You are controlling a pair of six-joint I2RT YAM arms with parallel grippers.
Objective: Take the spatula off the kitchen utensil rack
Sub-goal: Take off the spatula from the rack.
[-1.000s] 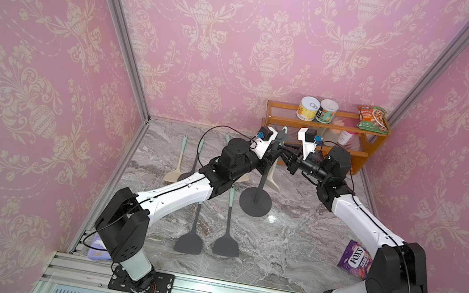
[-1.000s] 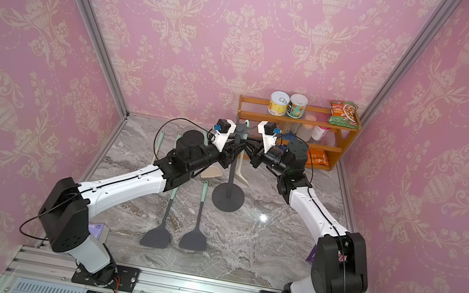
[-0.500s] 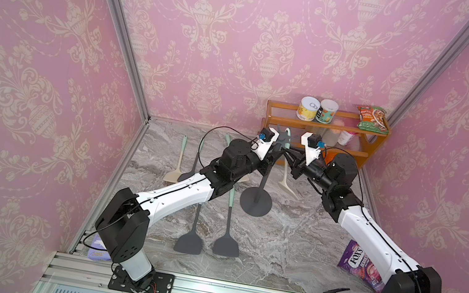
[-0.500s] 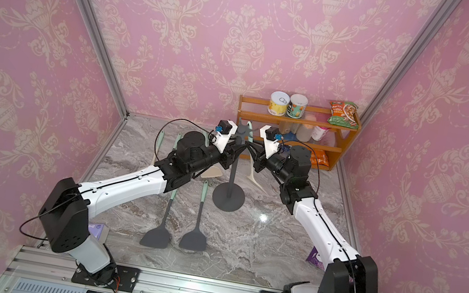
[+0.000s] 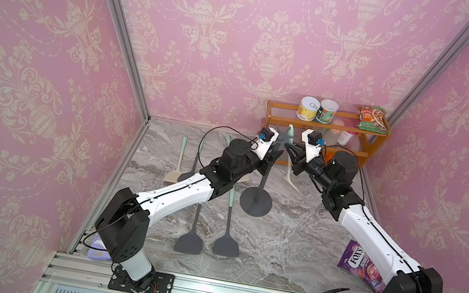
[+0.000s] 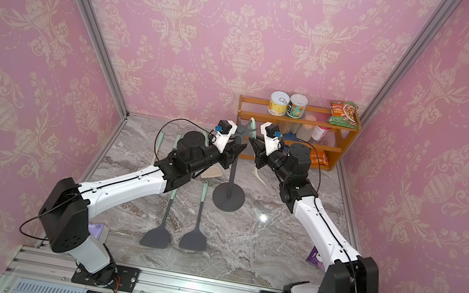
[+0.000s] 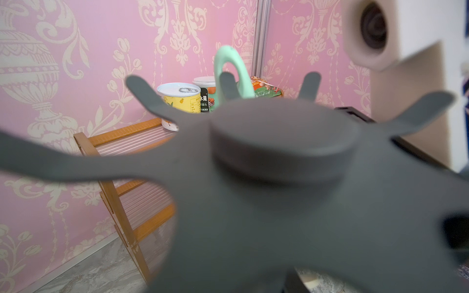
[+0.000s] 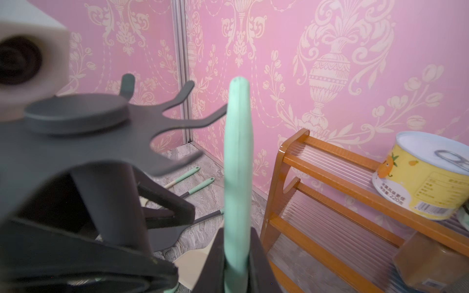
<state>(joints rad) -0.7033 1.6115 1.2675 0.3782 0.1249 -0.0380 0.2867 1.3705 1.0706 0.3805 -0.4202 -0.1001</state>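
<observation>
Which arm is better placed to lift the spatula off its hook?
Right: the right gripper is shut on the spatula handle; the left gripper holds the kitchen utensil rack below its crown.

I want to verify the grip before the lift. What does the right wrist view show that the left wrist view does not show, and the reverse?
Only the right wrist view shows the right tool closed on the mint handle of the spatula, and other utensils lying on the marble table. Only the left wrist view shows the handle loop face on, open, and a green snack bag. Both show the star crown of the kitchen utensil rack, the pineapple can and the orange shelf.
</observation>
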